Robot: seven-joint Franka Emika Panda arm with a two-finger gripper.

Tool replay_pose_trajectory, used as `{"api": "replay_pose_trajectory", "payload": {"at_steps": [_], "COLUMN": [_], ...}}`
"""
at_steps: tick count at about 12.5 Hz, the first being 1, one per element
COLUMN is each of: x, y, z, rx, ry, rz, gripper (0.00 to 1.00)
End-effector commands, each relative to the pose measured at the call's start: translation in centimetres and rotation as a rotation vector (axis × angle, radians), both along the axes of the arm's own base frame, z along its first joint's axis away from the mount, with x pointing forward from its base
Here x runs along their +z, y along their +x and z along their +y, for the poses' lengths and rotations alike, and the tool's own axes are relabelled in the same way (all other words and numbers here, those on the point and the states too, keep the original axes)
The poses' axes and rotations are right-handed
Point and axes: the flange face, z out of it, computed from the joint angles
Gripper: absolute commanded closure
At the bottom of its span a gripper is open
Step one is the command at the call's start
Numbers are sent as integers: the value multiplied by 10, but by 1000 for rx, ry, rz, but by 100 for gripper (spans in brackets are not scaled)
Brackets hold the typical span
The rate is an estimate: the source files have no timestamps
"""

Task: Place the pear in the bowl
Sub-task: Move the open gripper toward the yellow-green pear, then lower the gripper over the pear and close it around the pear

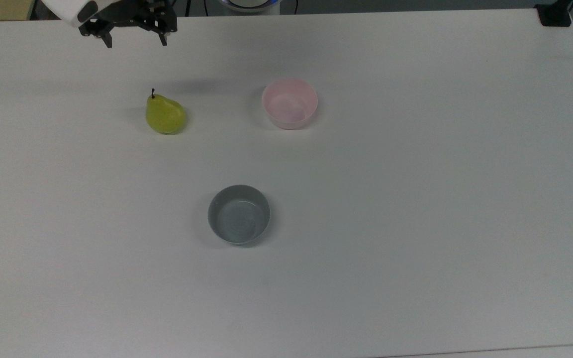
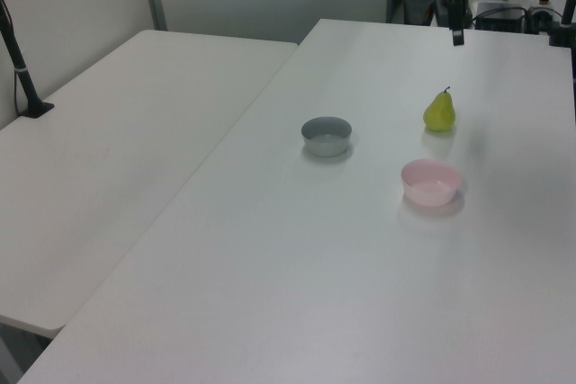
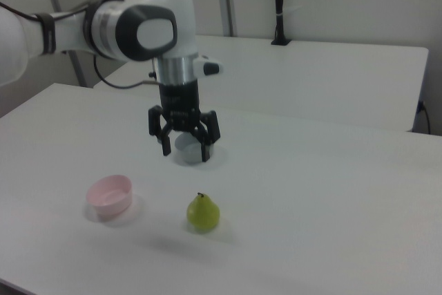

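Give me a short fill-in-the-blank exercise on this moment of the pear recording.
1. The pear stands on the ____, outside both bowls.
2. The pink bowl holds ____.
3. The end effector hangs above the table with its fingers ____.
4. In the top view, the bowl nearest the bottom edge is ____ in colour.

Missing words: table; nothing; open; grey

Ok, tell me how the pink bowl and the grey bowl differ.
Colour: the pink bowl is pale pink, the grey bowl dull grey. Place: in the top view the pink bowl sits level with the pear, on the top view's right of it, while the grey bowl sits alone lower down. Both are round, straight-sided, upright, empty and similar in size.
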Motion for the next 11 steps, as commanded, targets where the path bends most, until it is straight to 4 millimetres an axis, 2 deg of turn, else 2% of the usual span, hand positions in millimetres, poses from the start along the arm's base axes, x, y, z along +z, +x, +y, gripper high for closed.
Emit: {"api": "replay_pose_trajectory", "payload": {"at_steps": [1, 4, 7, 11], "x": [-49, -86, -128, -160], "y": [-13, -13, -4, 11], "z": [4, 6, 11, 14], "rx": [46, 55, 61, 47], "ry": [-15, -13, -13, -24], "rz": [-9, -11, -1, -21], "gripper": [0, 0, 0, 0]}}
